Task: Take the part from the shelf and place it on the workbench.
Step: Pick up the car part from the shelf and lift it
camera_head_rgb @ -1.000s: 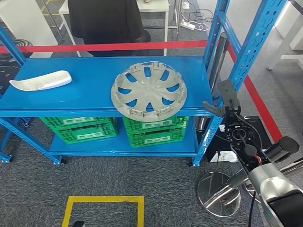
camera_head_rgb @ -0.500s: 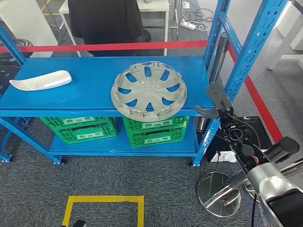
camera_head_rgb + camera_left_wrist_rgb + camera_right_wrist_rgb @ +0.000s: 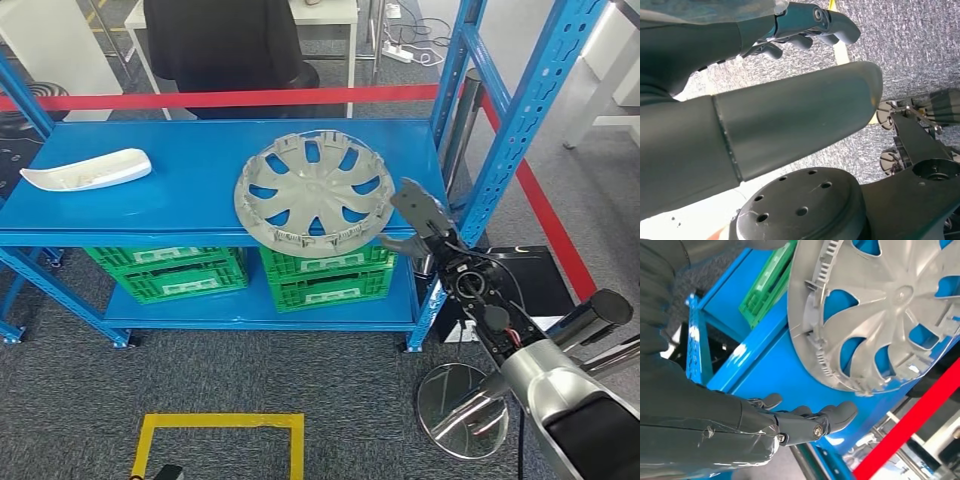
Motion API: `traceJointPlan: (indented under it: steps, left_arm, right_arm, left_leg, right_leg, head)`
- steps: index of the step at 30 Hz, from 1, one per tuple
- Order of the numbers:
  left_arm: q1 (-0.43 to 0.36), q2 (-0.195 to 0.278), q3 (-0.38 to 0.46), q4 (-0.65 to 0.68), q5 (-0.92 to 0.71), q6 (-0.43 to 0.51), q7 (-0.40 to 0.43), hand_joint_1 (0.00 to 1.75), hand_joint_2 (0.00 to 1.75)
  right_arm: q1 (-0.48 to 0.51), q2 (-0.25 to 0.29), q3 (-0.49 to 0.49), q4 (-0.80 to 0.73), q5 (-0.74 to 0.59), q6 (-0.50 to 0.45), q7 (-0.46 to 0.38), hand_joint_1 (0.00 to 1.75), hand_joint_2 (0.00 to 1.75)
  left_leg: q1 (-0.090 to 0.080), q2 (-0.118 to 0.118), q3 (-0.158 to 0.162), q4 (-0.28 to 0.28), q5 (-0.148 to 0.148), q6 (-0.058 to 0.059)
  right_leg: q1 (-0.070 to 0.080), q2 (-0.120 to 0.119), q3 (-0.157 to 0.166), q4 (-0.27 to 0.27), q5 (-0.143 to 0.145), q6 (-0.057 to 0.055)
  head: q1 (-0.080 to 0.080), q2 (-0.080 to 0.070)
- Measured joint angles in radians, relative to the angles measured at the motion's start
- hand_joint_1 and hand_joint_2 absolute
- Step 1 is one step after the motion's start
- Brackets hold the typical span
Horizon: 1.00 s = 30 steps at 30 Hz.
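Observation:
A grey wheel cover (image 3: 314, 188) lies flat on the blue shelf (image 3: 181, 205), its front rim slightly over the shelf's edge. My right hand (image 3: 413, 222) hovers just off the cover's right rim, fingers spread and holding nothing. In the right wrist view the fingers (image 3: 810, 422) reach out over the shelf board beside the wheel cover (image 3: 881, 315), with a gap between them. My left hand (image 3: 753, 100) hangs above the grey carpet, its fingers (image 3: 806, 27) loosely apart and empty.
A white curved part (image 3: 87, 170) lies at the shelf's left end. Two stacks of green crates (image 3: 170, 270) (image 3: 328, 275) sit on the lower board. Blue uprights (image 3: 453, 70) stand close by my right arm. Behind a red barrier tape (image 3: 226, 98) sits a person (image 3: 219, 40). A yellow floor square (image 3: 219, 440) lies below.
My right hand has moved left and a little forward, from beside the shelf's right upright to the wheel cover's right rim. The wheel cover has not moved.

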State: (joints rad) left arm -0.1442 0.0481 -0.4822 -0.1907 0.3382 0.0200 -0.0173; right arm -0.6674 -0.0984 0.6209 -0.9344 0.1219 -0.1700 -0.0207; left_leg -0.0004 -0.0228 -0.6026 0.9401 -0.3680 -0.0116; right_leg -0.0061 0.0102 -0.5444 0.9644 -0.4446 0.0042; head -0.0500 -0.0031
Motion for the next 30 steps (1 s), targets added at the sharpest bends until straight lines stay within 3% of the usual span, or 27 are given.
traceJointPlan:
  steps: [14,23,30]
  left_arm:
    - [-0.008,-0.002,-0.014,0.0,0.029,0.0,0.005,0.0,0.0]
    - [0.001,-0.01,-0.014,0.0,0.043,0.001,-0.001,0.0,0.0]
    - [0.006,-0.019,-0.017,0.0,0.046,0.001,-0.001,0.0,0.0]
  right_arm:
    - [-0.161,0.184,0.179,0.164,0.295,-0.016,0.122,0.0,1.75]
    - [-0.203,0.214,0.272,0.275,0.438,0.061,0.219,0.0,1.75]
    - [-0.209,0.221,0.312,0.327,0.449,0.076,0.242,0.0,1.75]
  left_leg:
    - [0.0,0.0,0.0,-0.001,0.001,-0.001]
    - [0.0,-0.001,-0.001,0.0,0.001,-0.001]
    - [0.0,-0.001,0.0,0.0,0.001,-0.001]
  right_leg:
    - [0.001,0.0,0.0,0.0,0.0,-0.001]
    - [0.0,-0.001,0.0,0.0,-0.001,-0.001]
    - [0.0,-0.001,0.0,0.0,0.0,-0.001]
  head:
    - [0.0,0.0]
    - [0.0,0.0]
    - [0.0,0.0]
